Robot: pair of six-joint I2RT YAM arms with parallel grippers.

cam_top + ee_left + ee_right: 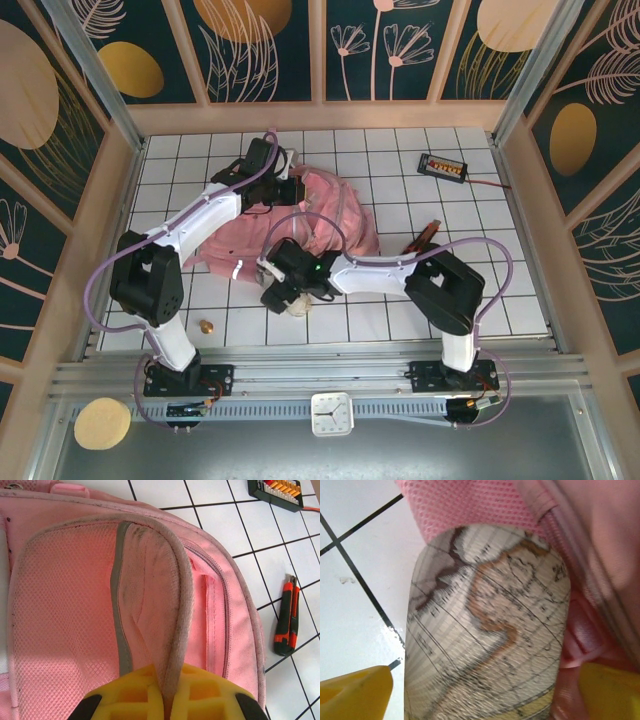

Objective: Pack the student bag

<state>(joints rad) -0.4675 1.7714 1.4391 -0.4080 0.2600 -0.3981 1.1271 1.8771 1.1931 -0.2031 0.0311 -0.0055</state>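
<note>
The student bag (pixel 335 215), pale pink with mesh panels, lies in the middle of the table. My left gripper (pixel 287 190) reaches over its far side. In the left wrist view that gripper (pixel 170 700) is shut on the grubby padded edge of a bag flap (pixel 182 605) and holds it raised above the mesh (pixel 65 620). My right gripper (pixel 285 293) sits at the bag's near edge. It stands open, its yellow fingers (pixel 355 692) wide on either side of a map-printed case (pixel 485 620) without touching it. The case (pixel 297 305) rests against the pink mesh of the bag (pixel 470 505).
An orange-and-black utility knife (pixel 425 238) (pixel 286 622) lies right of the bag. A black board with orange connectors (pixel 443 167) (pixel 277 491) sits at the far right. A small brass piece (pixel 207 326) lies near the left arm's base. A clock (pixel 331 413) rests on the near ledge.
</note>
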